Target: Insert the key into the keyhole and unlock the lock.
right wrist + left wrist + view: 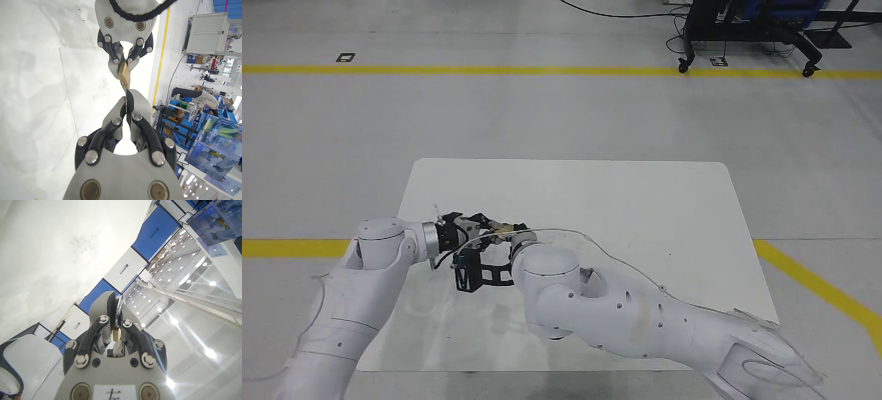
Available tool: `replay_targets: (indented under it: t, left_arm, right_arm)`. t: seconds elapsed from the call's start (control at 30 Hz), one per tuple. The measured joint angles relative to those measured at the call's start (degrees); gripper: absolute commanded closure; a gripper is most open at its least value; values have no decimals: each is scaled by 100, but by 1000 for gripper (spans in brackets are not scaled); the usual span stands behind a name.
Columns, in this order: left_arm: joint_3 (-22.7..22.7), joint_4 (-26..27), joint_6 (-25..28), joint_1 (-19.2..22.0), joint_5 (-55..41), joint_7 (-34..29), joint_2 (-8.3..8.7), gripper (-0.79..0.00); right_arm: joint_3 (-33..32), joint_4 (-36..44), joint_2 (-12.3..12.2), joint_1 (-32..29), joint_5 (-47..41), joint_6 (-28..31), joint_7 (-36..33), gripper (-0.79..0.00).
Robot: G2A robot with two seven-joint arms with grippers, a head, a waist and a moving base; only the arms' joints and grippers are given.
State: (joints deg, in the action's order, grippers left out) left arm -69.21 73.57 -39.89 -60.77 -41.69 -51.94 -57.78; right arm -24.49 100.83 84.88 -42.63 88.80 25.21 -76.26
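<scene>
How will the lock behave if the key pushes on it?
The lock looks like solid brass: likely rigid, heavy for its size. Its smooth faces are pinched at one end by the left gripper, so it may pivot or slip under a push from the key.

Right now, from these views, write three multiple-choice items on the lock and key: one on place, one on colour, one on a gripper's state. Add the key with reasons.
1. Where is the lock?
A. on the floor
B. in the left gripper, above the table
C. on a shelf

2. What colour is its body?
A. red
B. brass
C. black

3. What is the right gripper doing?
A. open, empty
B. shut on a cable
C. shut on the key

Answers: 1 B, that gripper clamps it over the table; 2 B, the body shows brass-yellow; 3 C, it pinches the key, whose tip is at the keyhole.
</scene>
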Motion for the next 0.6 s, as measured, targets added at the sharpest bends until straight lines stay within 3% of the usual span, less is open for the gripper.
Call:
replay_targets:
  t: [0.23, 0.6]
  left_arm:
    - [62, -4, -271, 32, -241, -68, -7, 0]
    - [64, -13, -198, 44, -210, -38, 28, 0]
  right_arm:
    - [75, -53, 119, -26, 96, 102, -185, 0]
    - [176, -267, 313, 44, 240, -10, -290, 0]
